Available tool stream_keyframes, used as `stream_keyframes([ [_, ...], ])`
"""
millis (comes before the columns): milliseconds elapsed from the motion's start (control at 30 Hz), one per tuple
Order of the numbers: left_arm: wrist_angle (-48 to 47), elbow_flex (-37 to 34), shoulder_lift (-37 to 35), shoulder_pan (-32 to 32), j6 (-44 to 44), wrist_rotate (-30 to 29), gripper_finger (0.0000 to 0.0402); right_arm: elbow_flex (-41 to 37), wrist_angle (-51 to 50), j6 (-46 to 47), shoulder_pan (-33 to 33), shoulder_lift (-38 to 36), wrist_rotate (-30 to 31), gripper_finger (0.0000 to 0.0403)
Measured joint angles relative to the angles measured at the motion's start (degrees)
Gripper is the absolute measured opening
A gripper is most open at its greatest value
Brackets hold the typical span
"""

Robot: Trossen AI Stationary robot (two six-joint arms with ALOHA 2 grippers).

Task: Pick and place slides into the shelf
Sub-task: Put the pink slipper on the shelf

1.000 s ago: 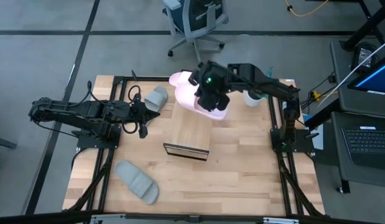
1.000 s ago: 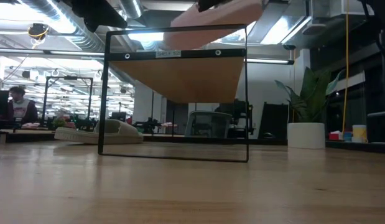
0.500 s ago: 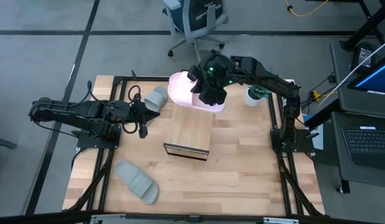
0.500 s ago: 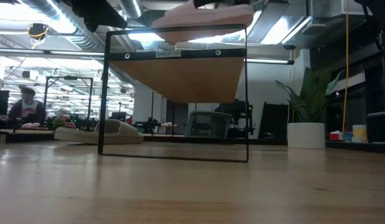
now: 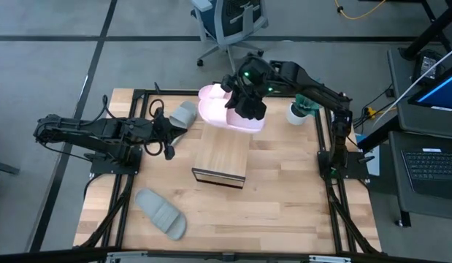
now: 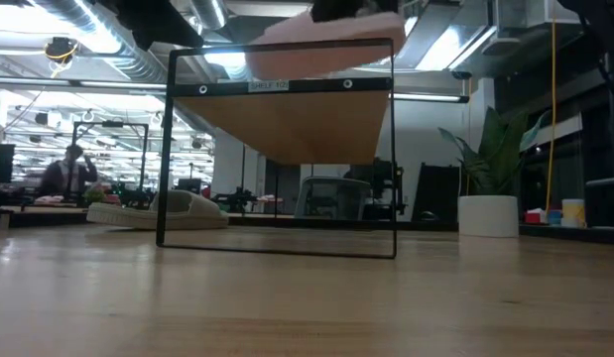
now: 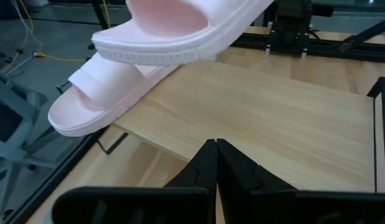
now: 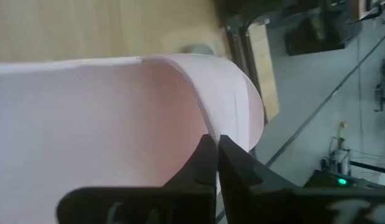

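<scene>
Over the far end of the shelf (image 5: 221, 153), the right tool (image 5: 246, 102) holds a pale pink slide (image 5: 236, 117) in the air, its fingers pinched tight on the strap. In the right wrist view the strap's pink foam (image 8: 117, 118) fills most of the picture, with the two dark fingers (image 8: 208, 168) pressed together on its edge. A second pink slide (image 7: 99, 99) lies on the shelf's far end, partly overhanging the plank, and the lifted slide (image 7: 180, 28) hangs just above it. From the low view the raised slide (image 6: 326, 45) shows above the shelf's dark frame (image 6: 172, 149).

The left tool (image 5: 166, 136) waits near the left side of the worktop (image 5: 284, 197), fingers closed on nothing, pointing toward the shelf. One grey-green slide (image 5: 183, 115) lies just beyond it, near the worktop's far edge. The other grey-green slide (image 5: 161, 212) lies well apart, toward the near left corner. A white pot with a green plant (image 5: 299, 111) stands at the far right. An office chair (image 5: 229, 25) stands on the floor beyond.
</scene>
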Motion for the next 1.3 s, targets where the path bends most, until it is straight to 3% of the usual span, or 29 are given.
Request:
stream_keyframes([
  [467,-0.01,0.00,0.00,0.00,0.04,-0.02,0.0000,-10.19,11.27,-2.24,-0.79,-0.02,-0.27,0.0004],
  [700,-0.02,0.00,0.00,0.00,0.04,0.00,0.0000,-10.67,13.81,-2.33,-0.17,0.02,-0.22,0.0004],
  [1300,-0.04,0.00,0.00,0.00,-0.09,0.00,0.0000,-17.31,21.63,6.28,-0.04,0.04,-2.58,0.0004],
])
